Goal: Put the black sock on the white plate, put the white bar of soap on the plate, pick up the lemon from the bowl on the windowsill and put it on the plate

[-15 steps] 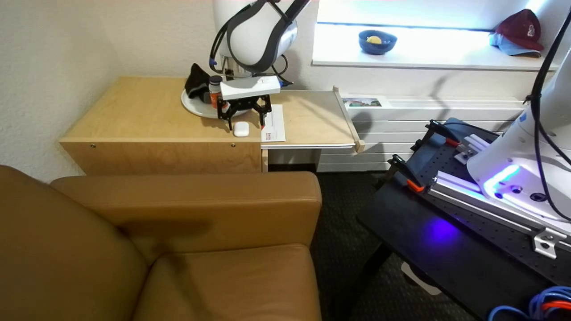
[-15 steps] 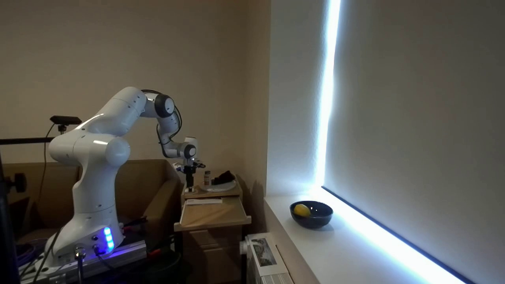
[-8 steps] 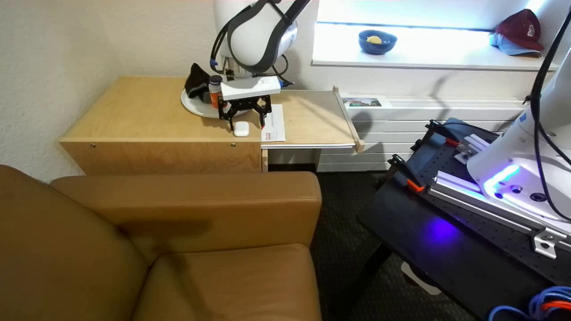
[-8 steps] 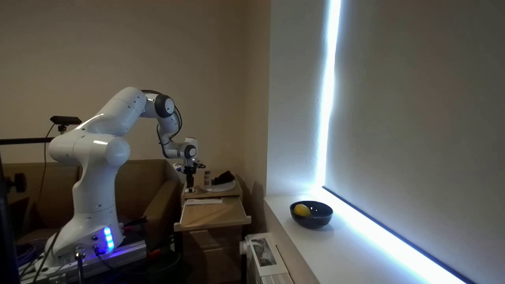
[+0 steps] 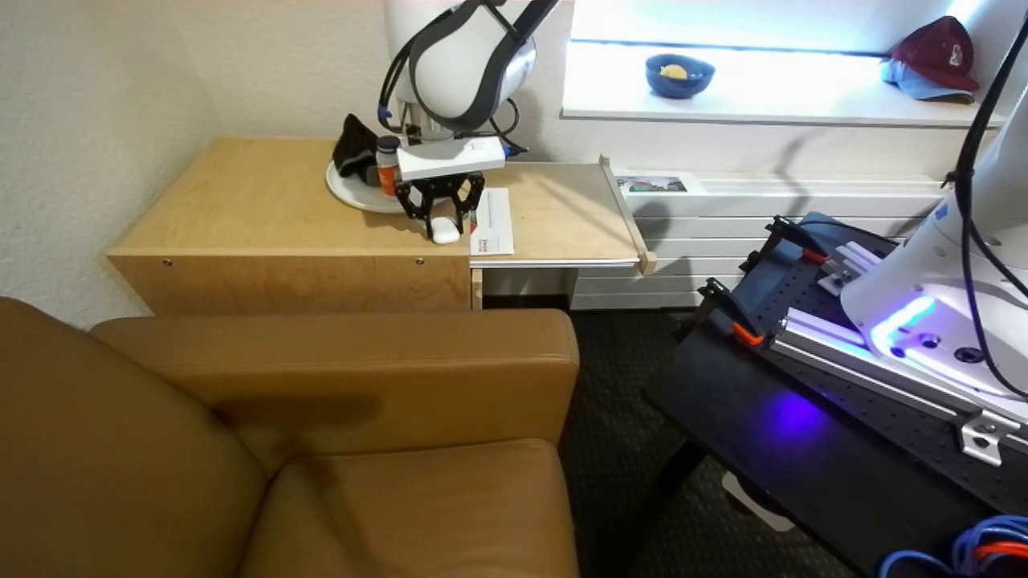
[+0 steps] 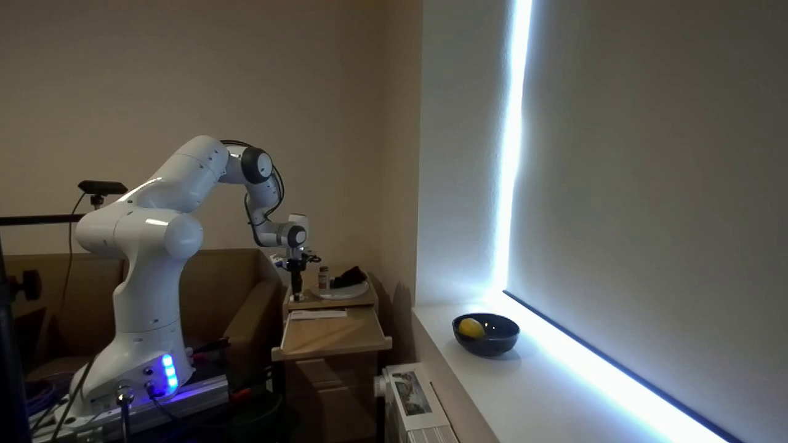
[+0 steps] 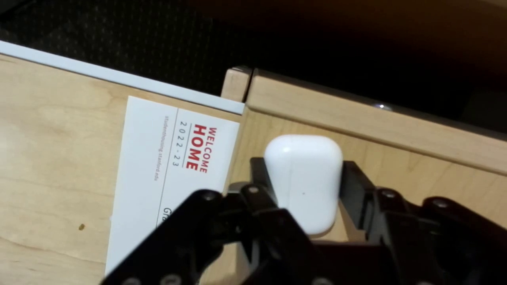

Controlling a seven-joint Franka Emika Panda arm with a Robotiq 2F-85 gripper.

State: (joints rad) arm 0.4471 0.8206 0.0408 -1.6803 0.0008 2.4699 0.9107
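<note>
White bar (image 7: pixel 307 178) gripped between the fingers (image 7: pixel 356 194)

The white bar, smooth and round-cornered, is low at the wooden surface (image 5: pixel 265 209), near the edge on the side of the brown sofa (image 5: pixel 385 361). The wrist view shows the fingers against two opposite sides of it, grasping it. A thin line and a tiny dark dot mark its face. Whether its underside touches the surface, I cannot tell.

Just beside the bar lies a printed card (image 7: pixel 146 158) with "WELCOME HOME" in red letters. The card is on a pale board (image 5: pixel 562 217) that adjoins the surface.

The white plate (image 5: pixel 353 195) stands on the surface, near the bar but apart from it. On the plate are the black sock (image 5: pixel 352 148), heaped to a peak, and a small bottle (image 5: pixel 386 172) with a red-orange label and a dark top, standing upright close to the sock.

Well apart from all this, on the windowsill (image 5: pixel 771 88), is the blue bowl (image 5: pixel 679 88) with the lemon (image 6: pixel 471 328) inside it, in both exterior views. A dark red cap (image 5: pixel 940 50) lies farther along the sill in an exterior view.
</note>
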